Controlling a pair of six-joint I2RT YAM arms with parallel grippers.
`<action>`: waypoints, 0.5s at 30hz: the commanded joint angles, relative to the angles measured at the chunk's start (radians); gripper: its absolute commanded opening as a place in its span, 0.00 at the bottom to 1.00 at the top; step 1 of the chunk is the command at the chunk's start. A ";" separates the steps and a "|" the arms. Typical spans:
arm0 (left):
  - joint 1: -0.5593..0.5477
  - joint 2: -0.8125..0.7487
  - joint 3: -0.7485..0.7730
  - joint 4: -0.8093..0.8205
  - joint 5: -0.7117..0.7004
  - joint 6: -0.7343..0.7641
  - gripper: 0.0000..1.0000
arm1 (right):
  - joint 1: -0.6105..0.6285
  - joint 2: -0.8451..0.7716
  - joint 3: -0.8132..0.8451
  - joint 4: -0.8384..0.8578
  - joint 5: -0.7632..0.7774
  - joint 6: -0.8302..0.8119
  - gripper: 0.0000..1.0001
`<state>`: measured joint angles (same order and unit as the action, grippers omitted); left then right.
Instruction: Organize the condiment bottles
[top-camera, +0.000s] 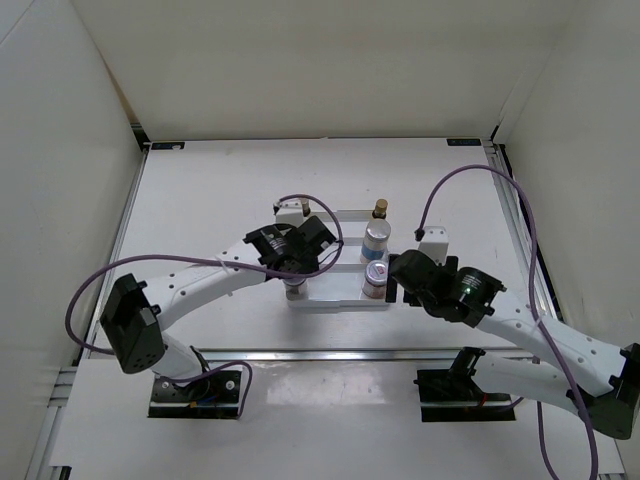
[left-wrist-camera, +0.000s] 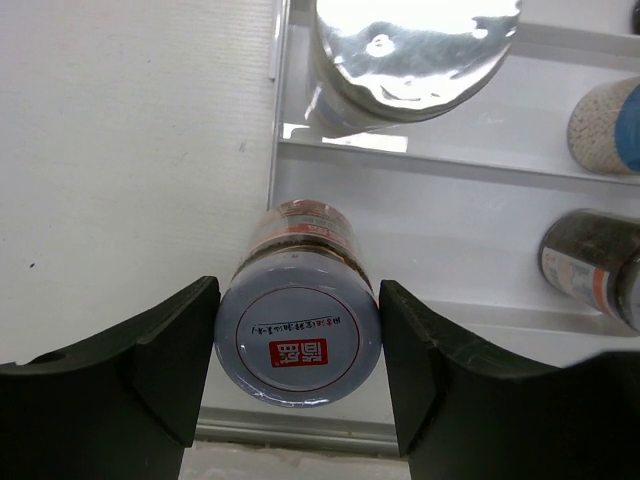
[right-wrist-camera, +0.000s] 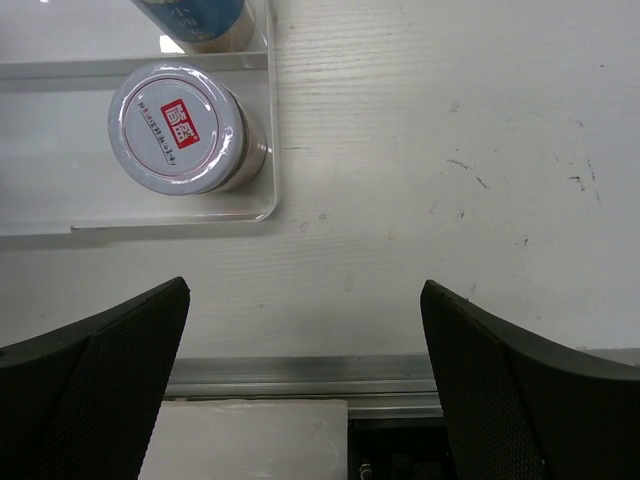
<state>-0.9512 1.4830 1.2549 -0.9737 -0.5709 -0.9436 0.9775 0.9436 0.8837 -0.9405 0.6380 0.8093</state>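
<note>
Bottles line the right end of a white tray (top-camera: 332, 301) seen from above: brown bottle (top-camera: 380, 208), whitish cylinder (top-camera: 376, 238), silver-lidded jar (top-camera: 375, 275). Left wrist view: the left gripper (left-wrist-camera: 298, 322) clamps a red-marked jar (left-wrist-camera: 300, 350) at the tray's left end, with a silver-lidded cylinder (left-wrist-camera: 415, 45) one compartment beyond. Right wrist view: the right gripper (right-wrist-camera: 305, 300) gapes empty over the table (right-wrist-camera: 450, 150) — near the silver-lidded jar in the tray's corner.

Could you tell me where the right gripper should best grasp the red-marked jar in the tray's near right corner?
Probably the lid of the red-marked jar, from straight above: it stands upright in the tray, and a blue-labelled bottle crowds its far side, so close left-right.
</note>
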 joint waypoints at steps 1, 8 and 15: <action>-0.001 0.012 0.069 0.089 -0.057 0.023 0.11 | 0.006 -0.025 -0.005 -0.038 0.049 0.034 1.00; -0.001 0.054 0.069 0.108 -0.017 0.000 0.11 | 0.006 -0.043 -0.014 -0.058 0.049 0.044 1.00; -0.001 0.063 0.002 0.130 0.028 -0.055 0.11 | 0.006 -0.043 -0.014 -0.058 0.049 0.044 1.00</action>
<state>-0.9512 1.5703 1.2697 -0.8913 -0.5495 -0.9607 0.9775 0.9154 0.8719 -0.9924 0.6525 0.8314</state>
